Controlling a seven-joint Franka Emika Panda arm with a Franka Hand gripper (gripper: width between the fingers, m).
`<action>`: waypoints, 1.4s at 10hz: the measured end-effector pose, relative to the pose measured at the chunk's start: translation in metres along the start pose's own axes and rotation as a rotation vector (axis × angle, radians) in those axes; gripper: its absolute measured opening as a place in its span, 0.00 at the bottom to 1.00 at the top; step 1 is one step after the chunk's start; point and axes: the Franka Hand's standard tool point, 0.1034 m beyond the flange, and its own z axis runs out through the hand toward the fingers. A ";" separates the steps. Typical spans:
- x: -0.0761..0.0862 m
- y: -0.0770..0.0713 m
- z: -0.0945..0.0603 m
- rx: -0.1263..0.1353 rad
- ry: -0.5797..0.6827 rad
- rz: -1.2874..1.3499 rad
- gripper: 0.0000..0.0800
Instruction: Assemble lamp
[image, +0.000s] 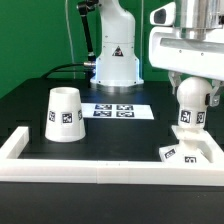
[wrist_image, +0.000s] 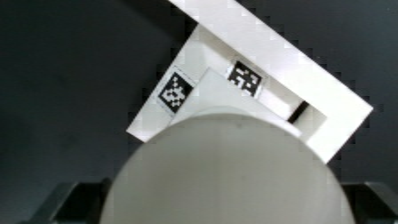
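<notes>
**White bulb held over the base at the table's near corner**

White plastic parts stand out against the black table (image: 120, 135). The gripper (image: 190, 90) hangs over the corner formed by the table's near edge and the edge on the exterior view's right. Its two fingers are closed on the rounded head of the bulb (image: 190, 103), one on either side. The bulb hangs upright, with its tagged lower end pointing down.

The flat square base (image: 205, 150) lies directly under it in that same corner, with tags showing on its upper face. The bulb's lower end is just above the base or on it, and the pictures do not settle which.

In the wrist view the bulb (wrist_image: 222, 170) fills the foreground as a pale dome. The tagged base (wrist_image: 217, 62) shows beyond it, and a dark finger (wrist_image: 68, 203) is at the picture's edge.

The cone-shaped shade (image: 65, 113) stands upright, narrow end up, well apart from the base. It is near the table's edge on the exterior view's left, with one tag facing the camera.

The marker board (image: 118, 110) lies flat around the middle of the table, between the shade and the gripper. A white border rail (image: 100, 165) runs along the near edge and turns up both side edges.
</notes>
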 end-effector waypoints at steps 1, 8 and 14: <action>-0.001 0.000 0.000 0.000 0.001 -0.041 0.84; -0.003 -0.005 0.000 0.015 0.022 -0.734 0.87; 0.000 -0.002 0.001 0.007 0.023 -1.152 0.87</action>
